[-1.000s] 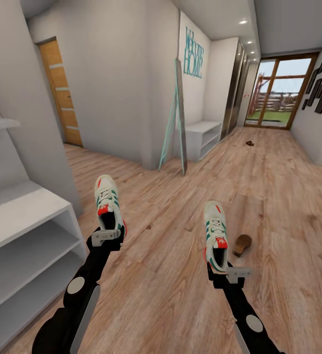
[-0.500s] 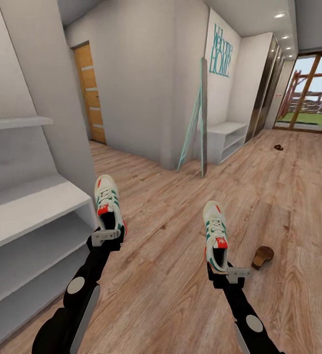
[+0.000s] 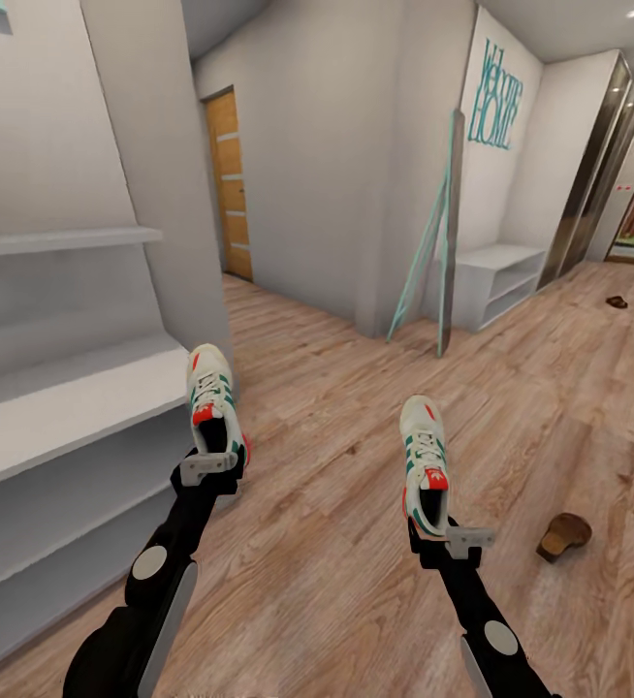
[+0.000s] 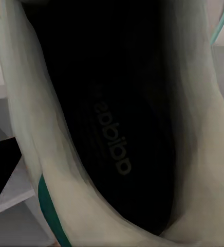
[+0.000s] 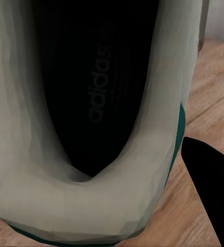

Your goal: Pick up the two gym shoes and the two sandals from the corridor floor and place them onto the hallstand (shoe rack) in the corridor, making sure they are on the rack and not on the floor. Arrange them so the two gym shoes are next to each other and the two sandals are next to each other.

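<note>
The left gripper (image 3: 210, 467) is clamped on the heel of one gym shoe (image 3: 213, 399), held just off the hallstand's (image 3: 55, 407) front corner. The right gripper (image 3: 453, 535) grips the other gym shoe (image 3: 425, 460) above the corridor floor (image 3: 327, 485). One sandal (image 3: 563, 534) lies near the right arm, another sandal (image 3: 617, 301) far down the corridor.

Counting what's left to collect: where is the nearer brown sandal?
In the head view, the sandal lies on the corridor floor, lower right, beyond the right gripper and its gym shoe.
</note>
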Tool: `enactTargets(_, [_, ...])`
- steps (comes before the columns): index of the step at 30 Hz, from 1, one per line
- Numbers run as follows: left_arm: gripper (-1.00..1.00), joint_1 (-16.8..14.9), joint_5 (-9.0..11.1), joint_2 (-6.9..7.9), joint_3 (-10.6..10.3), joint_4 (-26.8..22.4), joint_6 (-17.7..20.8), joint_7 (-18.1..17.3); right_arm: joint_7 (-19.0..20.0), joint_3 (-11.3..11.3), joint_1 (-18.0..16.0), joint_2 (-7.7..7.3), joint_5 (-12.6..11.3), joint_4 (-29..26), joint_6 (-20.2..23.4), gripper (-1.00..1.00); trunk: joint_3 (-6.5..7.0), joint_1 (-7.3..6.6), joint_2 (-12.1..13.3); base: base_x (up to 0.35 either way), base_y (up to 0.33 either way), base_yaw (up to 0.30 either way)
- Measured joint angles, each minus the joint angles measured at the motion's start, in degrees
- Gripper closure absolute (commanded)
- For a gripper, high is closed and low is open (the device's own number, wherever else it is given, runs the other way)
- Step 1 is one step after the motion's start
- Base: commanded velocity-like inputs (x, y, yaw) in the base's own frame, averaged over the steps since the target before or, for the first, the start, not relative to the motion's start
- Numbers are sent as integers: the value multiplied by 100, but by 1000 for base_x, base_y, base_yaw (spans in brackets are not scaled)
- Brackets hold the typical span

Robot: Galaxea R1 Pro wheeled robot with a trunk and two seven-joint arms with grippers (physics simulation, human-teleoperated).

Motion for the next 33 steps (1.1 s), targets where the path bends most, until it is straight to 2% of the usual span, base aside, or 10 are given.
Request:
enactTargets(7, [100, 0, -2, 0, 2, 1, 0, 1, 1, 2, 0, 0, 4, -3, 2, 100, 0, -1, -1, 0, -59, 292])
enactTargets(25, [100, 0, 0, 0, 0, 2, -4, 1, 0, 0, 0, 0, 1, -3, 3, 100, 0, 0, 0, 0, -322, 292])
enactTargets(33, [100, 0, 1, 0, 0, 0, -1, 0, 0, 0, 0, 0, 0, 4, -1, 100, 0, 0, 0, 0, -85, 292])
